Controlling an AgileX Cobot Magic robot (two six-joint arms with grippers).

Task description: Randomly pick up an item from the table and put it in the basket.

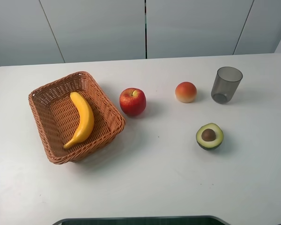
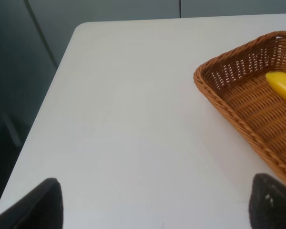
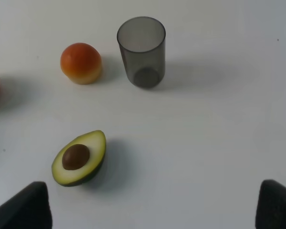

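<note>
The yellow banana (image 1: 82, 120) lies inside the orange-brown wicker basket (image 1: 41, 123) on the left of the white table (image 1: 159, 183). In the left wrist view one end of the banana (image 2: 282, 85) shows in the basket (image 2: 219, 102). My left gripper (image 2: 157, 210) is open and empty, high over bare table beside the basket's corner. My right gripper (image 3: 151, 210) is open and empty, above the table near the halved avocado (image 3: 79, 158). Neither arm shows in the exterior high view.
A red apple (image 1: 132, 101) stands just right of the basket. An orange-red round fruit (image 1: 186, 92), a grey translucent cup (image 1: 225, 85) and the halved avocado (image 1: 209, 136) lie on the right half. The table's left edge (image 2: 47, 100) runs near my left gripper.
</note>
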